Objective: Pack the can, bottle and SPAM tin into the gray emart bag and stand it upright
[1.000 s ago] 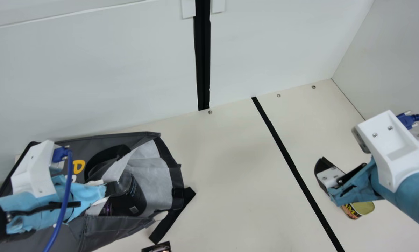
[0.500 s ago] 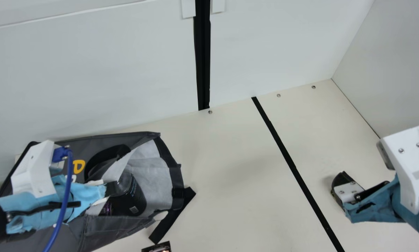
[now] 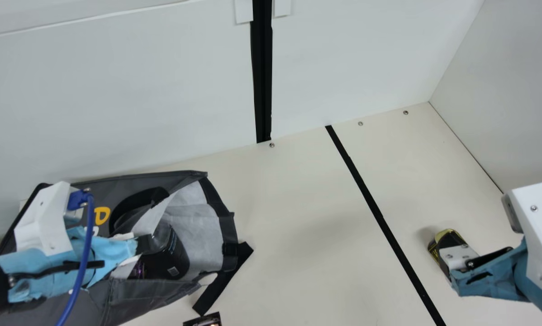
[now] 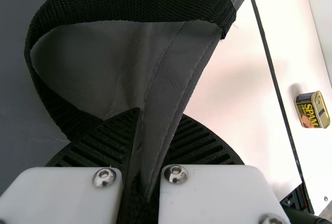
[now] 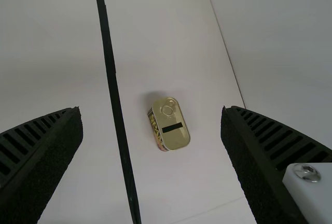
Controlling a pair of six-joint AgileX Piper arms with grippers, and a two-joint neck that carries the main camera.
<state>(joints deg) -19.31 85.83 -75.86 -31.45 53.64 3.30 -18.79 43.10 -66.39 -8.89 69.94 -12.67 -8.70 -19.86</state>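
The gray emart bag [image 3: 221,217] lies on its side at the left of the main view, its opening to the right. My left gripper [image 3: 145,243] is shut on the bag's edge; in the left wrist view too, that gripper [image 4: 150,151] pinches the gray fabric. A dark bottle [image 3: 173,253] lies inside the bag. The SPAM tin [image 3: 450,235] stands at the right, partly hidden by my right gripper [image 3: 444,253], which is above it. In the right wrist view the tin [image 5: 168,124] lies between the wide-open fingers of my right gripper [image 5: 151,117], touching neither.
A dark printed object [image 3: 205,319] is cut off at the main view's bottom edge. A black strap [image 3: 225,280] spreads from the bag onto the table. Black tape [image 3: 379,217] crosses the table, with white walls behind and at the right.
My right gripper has moved to the right and toward the near side in the main view. The tin's far end now shows past it instead of the near end. The left arm has kept still.
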